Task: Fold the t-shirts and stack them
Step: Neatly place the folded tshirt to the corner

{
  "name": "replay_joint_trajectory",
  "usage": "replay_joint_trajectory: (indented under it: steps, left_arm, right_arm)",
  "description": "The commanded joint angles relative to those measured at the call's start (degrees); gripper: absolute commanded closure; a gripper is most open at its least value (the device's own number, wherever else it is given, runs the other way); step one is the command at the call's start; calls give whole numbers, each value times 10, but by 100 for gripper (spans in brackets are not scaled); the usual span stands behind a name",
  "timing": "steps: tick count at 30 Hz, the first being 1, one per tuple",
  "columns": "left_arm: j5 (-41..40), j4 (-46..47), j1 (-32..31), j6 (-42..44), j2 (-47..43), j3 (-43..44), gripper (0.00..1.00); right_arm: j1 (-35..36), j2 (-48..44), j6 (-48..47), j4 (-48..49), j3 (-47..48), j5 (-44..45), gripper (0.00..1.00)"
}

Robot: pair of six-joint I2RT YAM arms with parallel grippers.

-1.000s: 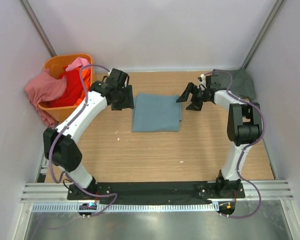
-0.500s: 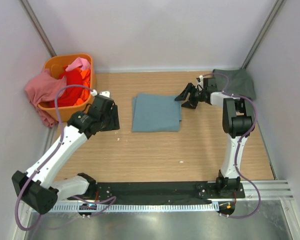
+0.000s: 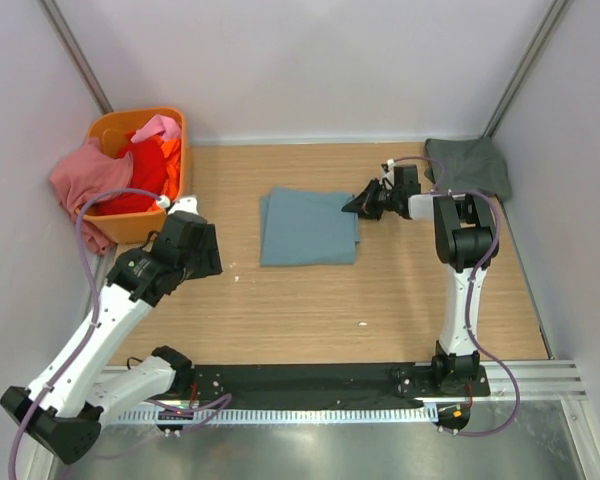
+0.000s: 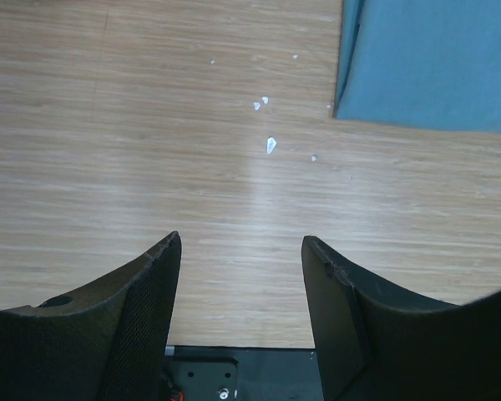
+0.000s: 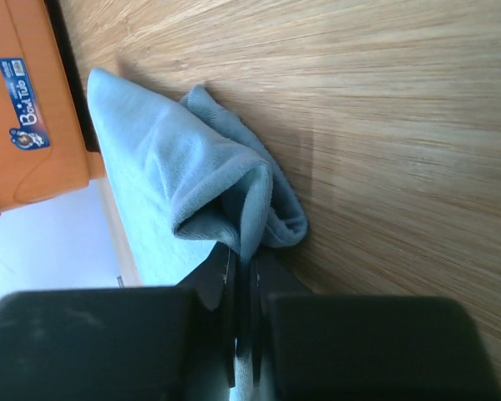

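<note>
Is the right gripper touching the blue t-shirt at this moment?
Touching. The right wrist view shows the right gripper closed on a raised fold at the edge of the blue t-shirt, with the cloth pinched between its fingers.

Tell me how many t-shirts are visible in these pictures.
5. A folded blue shirt lies mid-table. A dark grey-green shirt sits in the far right corner. A pink shirt hangs over the basket rim, a red shirt and an orange shirt inside. More may be hidden there.

Bench (image 3: 310, 300): pale wood-grain top, was evenly lit.
Walls (image 3: 310, 60): plain white panels closed in three sides.
Corner posts (image 3: 72, 48): grey metal.
Near edge: black plate (image 3: 300, 380) and slotted rail (image 3: 310, 414).
</note>
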Motion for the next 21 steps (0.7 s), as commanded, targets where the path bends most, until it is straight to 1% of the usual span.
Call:
replay_joint_trajectory:
  steps: [1,3,4,5,6,7,8,9,10,11,12,13,14,15,16,17,18,21]
  left_arm:
    - [-20,-17,1,9,-32,-17,39]
    - [-18,-20,1,8,-50,-16,38]
    - [-11,-17,1,12,-57,-16,37]
    - [-10,-13,1,16,-64,-19,37]
    - [-8,-10,1,17,-75,-22,37]
    - [-8,-1,1,17,-83,-23,37]
    - [-7,3,1,17,-89,-31,37]
    - [-6,8,1,16,-103,-36,37]
    - [-8,17,1,13,-111,-40,37]
    - [-17,19,1,9,-118,-48,36]
    - [-26,22,1,2,-135,-52,35]
    - [-35,23,1,-1,-143,-55,35]
    - [-57,26,1,-5,-153,-65,34]
    - [-61,34,1,-7,-163,-70,34]
    - [-64,35,1,-7,-178,-73,34]
    - [-65,37,1,-6,-181,-76,34]
    - [-69,38,1,-7,-185,-77,34]
    - [-80,37,1,-10,-188,-79,33]
  right_arm:
    - [6,0,4,-7,11,-1,99]
    - [6,-18,-28,-73,40,10,99]
    - [5,-21,-41,-110,80,18,99]
    - [3,-27,-57,-168,102,36,99]
    - [1,-30,-82,-197,123,44,99]
    - [-1,-33,-98,-227,172,53,99]
    - [-5,-32,-112,-288,196,71,99]
    - [-11,-28,-146,-322,225,79,99]
    - [-17,-18,-162,-356,284,90,99]
    - [-22,-11,-178,-423,316,110,99]
    - [-36,0,-206,-455,380,119,99]
    - [-44,17,-216,-508,411,126,99]
    - [-52,30,-225,-532,441,131,99]
    - [-65,39,-232,-554,498,138,99]
    - [-82,60,-246,-593,528,141,99]
    - [-90,70,-252,-611,555,146,99]
    - [-105,78,-257,-624,601,151,99]
    - [-128,103,-273,-661,660,159,99]
